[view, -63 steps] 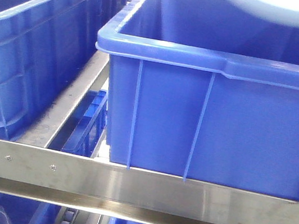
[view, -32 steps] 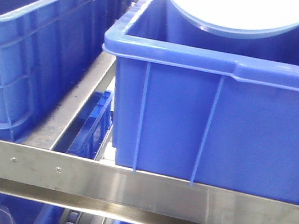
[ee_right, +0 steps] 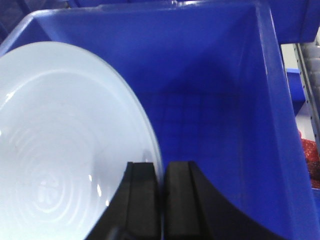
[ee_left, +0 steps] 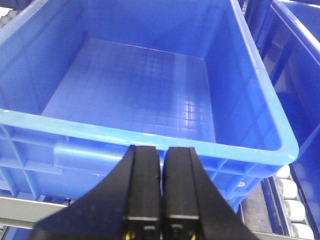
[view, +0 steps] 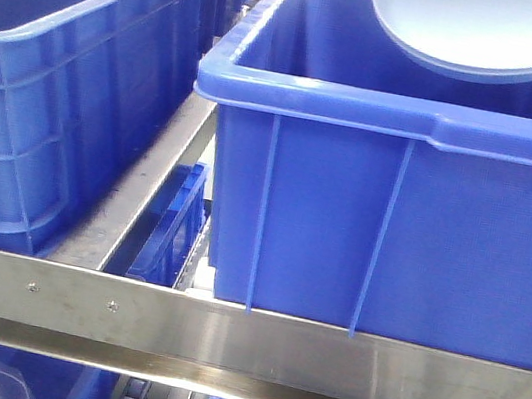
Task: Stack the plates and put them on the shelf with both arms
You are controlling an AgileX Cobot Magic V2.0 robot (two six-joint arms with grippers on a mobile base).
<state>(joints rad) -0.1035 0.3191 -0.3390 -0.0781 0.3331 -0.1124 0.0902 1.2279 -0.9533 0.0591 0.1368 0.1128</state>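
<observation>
A pale blue-white plate hangs tilted over the open right blue crate at the top right of the front view. In the right wrist view my right gripper is shut on the rim of this plate, which spreads out to the left above the crate's inside. I cannot tell whether a second plate lies under it. My left gripper is shut and empty, just above the near rim of the left crate. The shelf's steel front rail runs below the crates.
A second blue crate stands at the left, with a steel side rail between the two. More blue crates sit on the tier below. White rollers show at the lower right of the left wrist view. Something red lies beyond the crate's right wall.
In the front view the plate has come lower into view and shifted right, now tilted over the right crate. The crates and rail have slid slightly right and down in that view.
</observation>
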